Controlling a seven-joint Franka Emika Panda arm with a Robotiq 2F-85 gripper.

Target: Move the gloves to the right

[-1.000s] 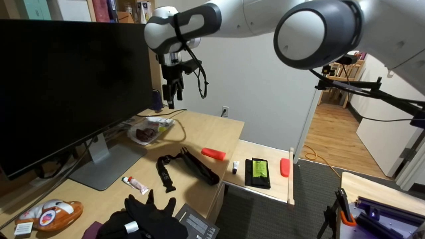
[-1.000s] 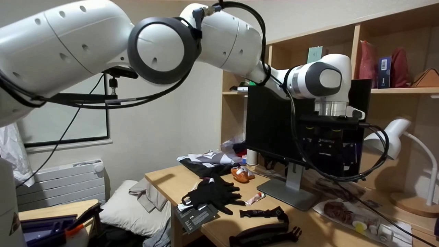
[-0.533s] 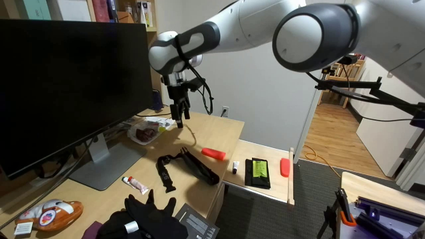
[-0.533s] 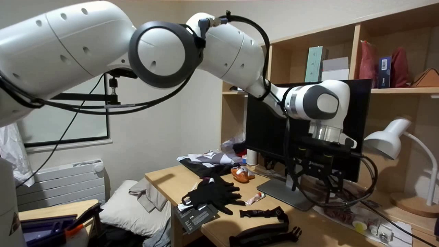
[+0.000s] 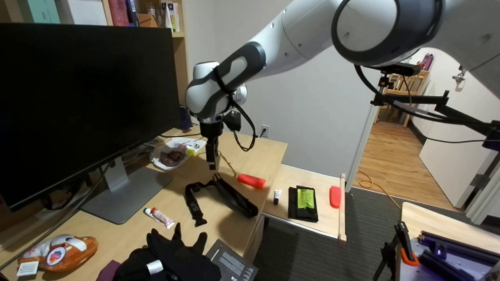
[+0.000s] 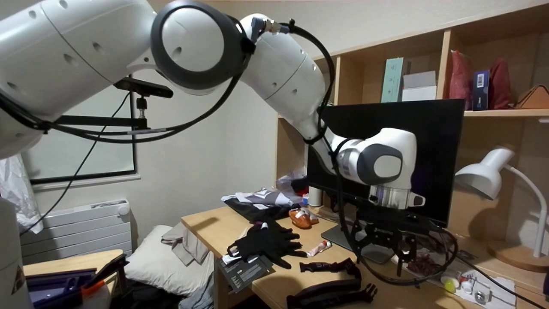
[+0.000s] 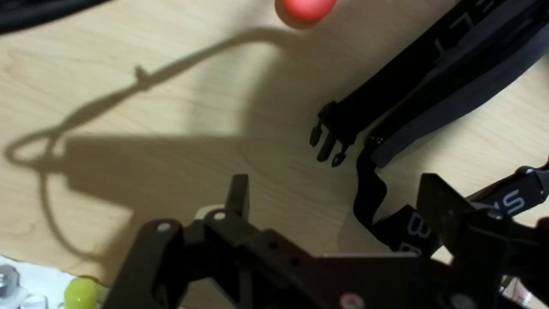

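Black end effector (image 7: 334, 189) — fingers (image 7: 238, 197) wide apart, above desk (image 5: 261, 154)

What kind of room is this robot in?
Probably an office or a study: a big screen stands on a desk, with a white lamp nearby.

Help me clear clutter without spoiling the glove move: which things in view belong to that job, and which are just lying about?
Part of the job:
black gloves
open gripper

Among those just lying about:
black strap
red object
small tubes
orange plush toy
dark printed card
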